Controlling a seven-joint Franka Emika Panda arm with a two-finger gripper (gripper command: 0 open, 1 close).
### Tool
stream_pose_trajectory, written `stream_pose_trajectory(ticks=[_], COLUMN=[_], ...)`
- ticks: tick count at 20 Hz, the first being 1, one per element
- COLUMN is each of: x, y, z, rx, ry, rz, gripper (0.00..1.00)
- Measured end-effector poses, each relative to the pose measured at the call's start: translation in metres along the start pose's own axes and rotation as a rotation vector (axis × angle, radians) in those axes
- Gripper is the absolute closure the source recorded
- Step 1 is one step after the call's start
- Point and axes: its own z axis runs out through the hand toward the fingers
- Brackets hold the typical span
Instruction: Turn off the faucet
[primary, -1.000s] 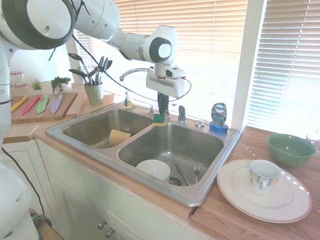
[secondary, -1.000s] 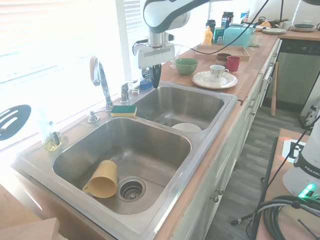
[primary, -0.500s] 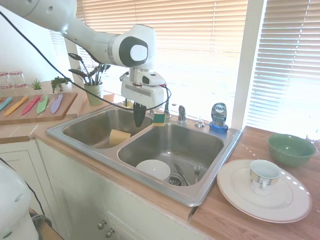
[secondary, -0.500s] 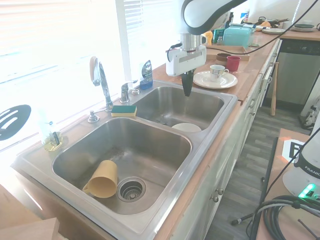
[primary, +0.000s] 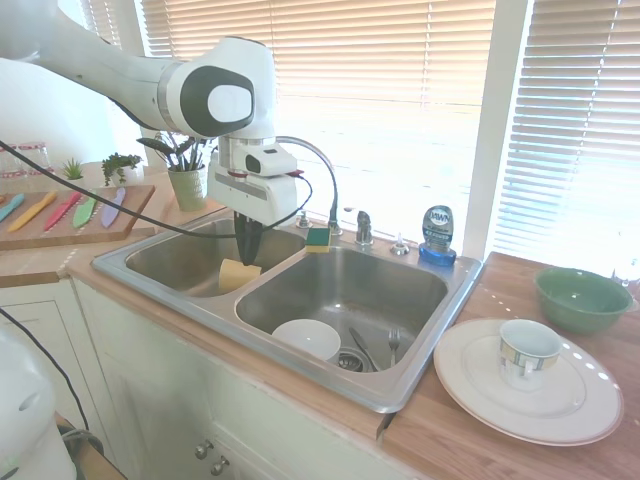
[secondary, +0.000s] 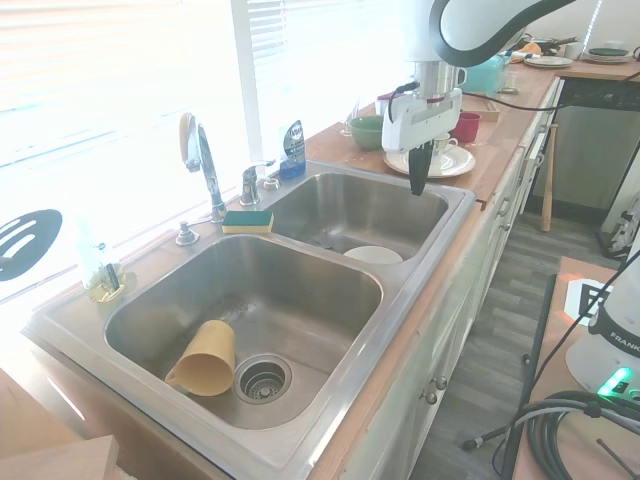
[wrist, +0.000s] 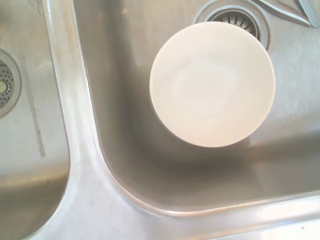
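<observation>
Well, gripper (secondary: 417, 183) hangs over the sink's (secondary: 405, 330) front rim, fingers pinched together, holding nothing as far as I can see. Faucet (secondary: 200, 160) stands at the sink's back edge by the window, behind the divider betw. the two basins; its lever (secondary: 250, 180) sits just beside the spout base, next to the sponge (secondary: 247, 220). So the lever lies back toward the window from the fingers, well apart, w/ the whole basin between. Lever's short arm looks to point roughly along the back edge, though it's hard to tell. No water visible running. Wrist view shows a white bowl (wrist: 212, 84) and some cutlery in the basin below.
</observation>
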Motion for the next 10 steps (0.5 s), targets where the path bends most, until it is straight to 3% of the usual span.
stream_pose_trajectory(ticks=[10], x=[0.0007], y=[0.0000], z=[0.0012], rx=[0.005], ry=[-0.003], rz=[0.005], gripper=[0.00])
